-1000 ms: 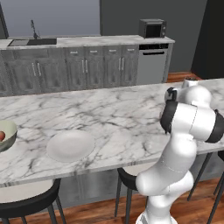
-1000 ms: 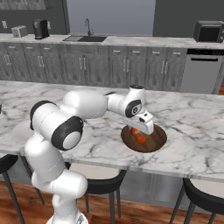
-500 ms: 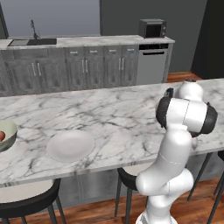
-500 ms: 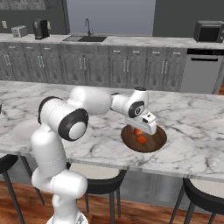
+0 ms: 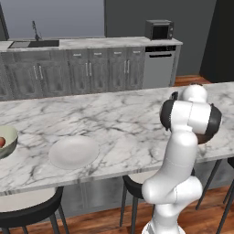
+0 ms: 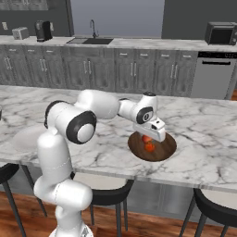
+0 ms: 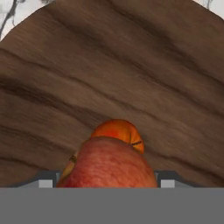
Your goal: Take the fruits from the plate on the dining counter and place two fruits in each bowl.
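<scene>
White marble veined in grey formed the dining counter (image 5: pixel 114 119) in our left base view. On it lay the plate (image 5: pixel 73 151), bare, near the front edge. At the far left edge stood the pale bowl (image 5: pixel 8 141), cut by the frame, with one red fruit (image 5: pixel 2 141) showing inside it. Our arm rose at the lower right and hid the counter beyond it.

In our right base view, our arm reached across the counter to the dark brown bowl (image 6: pixel 152 146), which sat near the front edge, well apart from the plate (image 6: pixel 25 137) at the left. Our gripper (image 6: pixel 147 139) hung just over the bowl with a red apple-like fruit (image 6: pixel 146 138) under the hand. An orange fruit (image 6: pixel 150 147) lay in the bowl directly below.

In our hand view, the wood-grained inner wall of the brown bowl (image 7: pixel 109 78) spread behind the fingers. The red fruit (image 7: pixel 108 164) sat close to the lens between our two fingertips (image 7: pixel 48 179), with the orange fruit (image 7: pixel 118 131) just beyond it on the bowl floor. Our jaws flanked the red fruit; we could not tell whether they clamped it or stood clear of it.
</scene>
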